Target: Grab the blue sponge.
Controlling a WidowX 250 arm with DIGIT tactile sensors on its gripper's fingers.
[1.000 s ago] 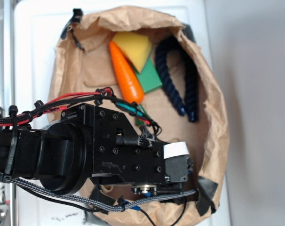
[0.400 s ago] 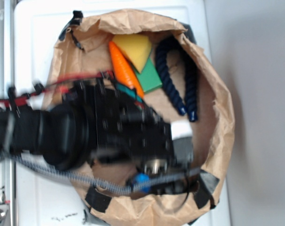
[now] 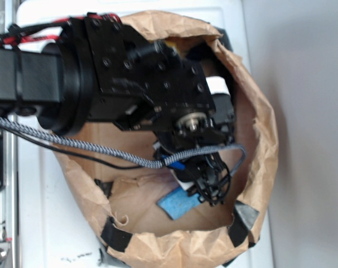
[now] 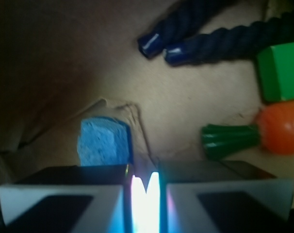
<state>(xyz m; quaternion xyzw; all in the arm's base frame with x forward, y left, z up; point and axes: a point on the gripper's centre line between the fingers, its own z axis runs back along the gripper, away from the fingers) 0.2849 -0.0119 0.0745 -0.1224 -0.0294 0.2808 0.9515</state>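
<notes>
The blue sponge (image 3: 177, 202) lies flat on the paper floor of the bag, near its front rim. In the wrist view the blue sponge (image 4: 104, 142) sits just beyond my left finger, a darker blue strip along its right side. My gripper (image 3: 205, 187) hangs over the bag floor just to the right of the sponge's far end, and I cannot tell if it touches it. In the wrist view the gripper (image 4: 145, 194) shows its two fingers close together with only a thin bright slit between them and nothing in it.
The crumpled brown paper bag (image 3: 259, 145) walls the workspace on all sides. A dark blue rope (image 4: 210, 39), a green block (image 4: 280, 70) and an orange carrot (image 4: 279, 128) with its green top (image 4: 228, 141) lie ahead and to the right in the wrist view.
The arm swung from the bag's front part toward its back, now covering the carrot, blocks and rope and uncovering the blue sponge. The gripper now points down beside the sponge.
</notes>
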